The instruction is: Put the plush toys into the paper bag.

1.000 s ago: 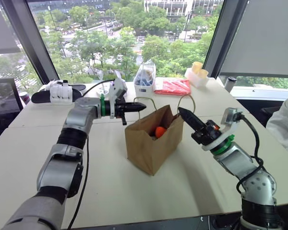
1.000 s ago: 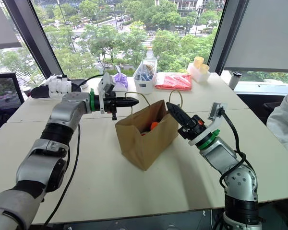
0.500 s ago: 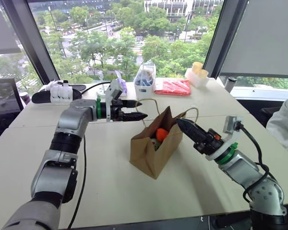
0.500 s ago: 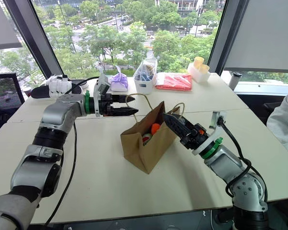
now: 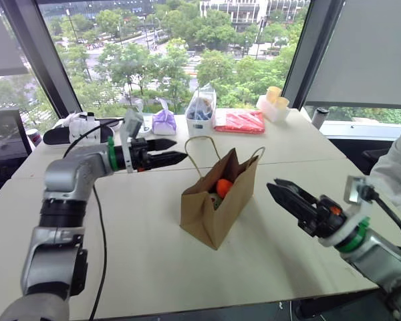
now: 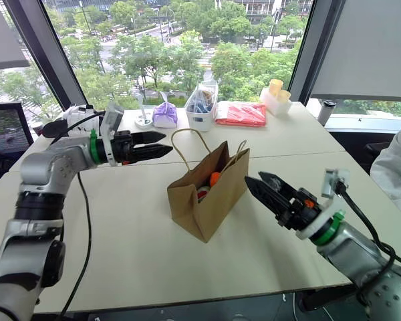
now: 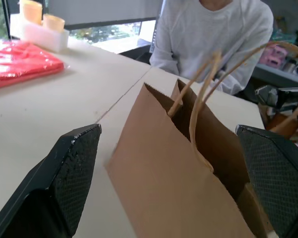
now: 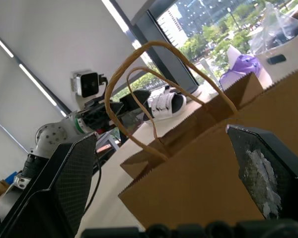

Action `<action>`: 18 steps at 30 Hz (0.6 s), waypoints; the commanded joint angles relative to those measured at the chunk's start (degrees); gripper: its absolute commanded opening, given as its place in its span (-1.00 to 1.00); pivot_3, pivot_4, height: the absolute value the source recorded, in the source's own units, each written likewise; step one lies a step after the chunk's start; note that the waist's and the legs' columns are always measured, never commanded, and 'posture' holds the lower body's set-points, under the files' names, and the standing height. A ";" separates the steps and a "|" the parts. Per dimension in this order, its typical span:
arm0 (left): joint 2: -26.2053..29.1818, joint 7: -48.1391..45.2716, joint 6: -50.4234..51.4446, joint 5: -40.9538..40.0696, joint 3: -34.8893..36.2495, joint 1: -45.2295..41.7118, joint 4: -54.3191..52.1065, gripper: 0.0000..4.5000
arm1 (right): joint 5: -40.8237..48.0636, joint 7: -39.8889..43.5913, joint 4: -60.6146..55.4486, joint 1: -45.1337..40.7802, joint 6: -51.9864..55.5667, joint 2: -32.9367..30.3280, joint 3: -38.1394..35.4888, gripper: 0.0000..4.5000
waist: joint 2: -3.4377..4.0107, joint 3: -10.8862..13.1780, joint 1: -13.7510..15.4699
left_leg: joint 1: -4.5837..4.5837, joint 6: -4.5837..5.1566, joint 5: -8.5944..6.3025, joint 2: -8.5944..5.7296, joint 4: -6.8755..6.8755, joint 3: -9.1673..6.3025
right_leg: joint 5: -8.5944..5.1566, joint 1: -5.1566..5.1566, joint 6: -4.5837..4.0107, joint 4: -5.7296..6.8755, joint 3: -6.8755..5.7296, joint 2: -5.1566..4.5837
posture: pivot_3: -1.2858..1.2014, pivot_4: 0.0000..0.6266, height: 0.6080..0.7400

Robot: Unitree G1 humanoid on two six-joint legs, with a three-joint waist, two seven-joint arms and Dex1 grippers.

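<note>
**Both grippers let go and draw off; the bag stands on its own with the toys inside**

Taking the paper bag [image 5: 218, 207] as the landmark and going left to right: the left gripper [image 5: 166, 152] hangs to the bag's left and a little behind it, level with the handles, its black fingers [image 5: 168, 159] spread wide and holding nothing. A second ago those fingers were pinched together right at the near handle, and the gripper has since slid away to the left. The bag itself stands upright on the pale tabletop [image 5: 147, 261], mouth open, both twine handles [image 5: 202, 152] standing up free of either gripper. It has turned and shifted slightly since a second ago, and now shows a narrow corner edge toward me.

Inside the mouth I can see the orange plush toy [image 5: 223, 188], bright and round, sitting high in the bag, with a paler, greenish shape [image 5: 216, 198] tucked just below and beside it; I take that for the second toy, though little of it shows. The kraft paper looks plain brown, creased at the folds, with a zigzag top edge.

To the bag's right, the right gripper [image 5: 285, 196] has pulled back toward the near edge, well apart from the bag, fingers [image 5: 295, 189] wide and empty; it too was closed at a handle a second ago.

My reading: the toys are in, the handles have been released, and the task looks as good as finished.
</note>
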 commanded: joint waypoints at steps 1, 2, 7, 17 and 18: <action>4.92 1.45 4.39 -2.59 2.85 8.75 -8.55 1.00 | -8.55 3.37 -0.77 4.78 0.07 -2.67 2.97 0.64 | -0.02 -0.03 -0.23 | 0.11 0.05 -0.04 0.00 -0.06 0.01 | 0.00 0.03 -0.01 -0.01 0.05 0.01 | 0.03 -0.52 1.00; 5.48 1.81 5.12 -3.36 2.73 11.55 -11.24 1.00 | -10.10 3.80 -0.41 4.16 -0.19 -2.31 5.27 0.44 | -0.03 -0.02 -0.26 | 0.26 0.13 -0.09 0.00 -0.10 0.01 | -0.01 0.10 -0.01 -0.03 0.06 0.03 | 0.03 -0.52 1.00; 5.19 3.97 5.76 -6.38 2.89 19.88 -20.75 1.00 | -16.90 5.41 2.45 -4.12 -1.20 0.14 14.81 -0.74 | -0.07 0.00 0.35 | 0.41 0.10 -0.08 0.01 -0.05 0.01 | -0.02 0.32 -0.03 -0.29 0.05 0.01 | 0.03 -0.52 1.00; 2.29 10.83 -1.61 -2.55 -4.15 25.70 -32.46 1.00 | -22.17 11.08 8.38 -12.74 1.84 -0.88 21.37 -0.98 | -0.04 0.01 1.28 | 0.73 0.11 -0.24 -0.03 -0.14 0.07 | 0.00 0.74 -0.04 -0.81 0.04 -0.09 | 0.03 -0.52 1.00; 2.09 11.16 -2.32 -1.86 -5.62 26.31 -33.03 1.00 | -22.67 11.43 8.89 -13.38 1.97 -0.68 21.75 -0.98 | -0.04 0.01 1.22 | 0.73 0.10 -0.25 -0.03 -0.18 0.12 | 0.00 0.70 -0.04 -0.81 0.05 -0.17 | 0.03 -0.52 1.00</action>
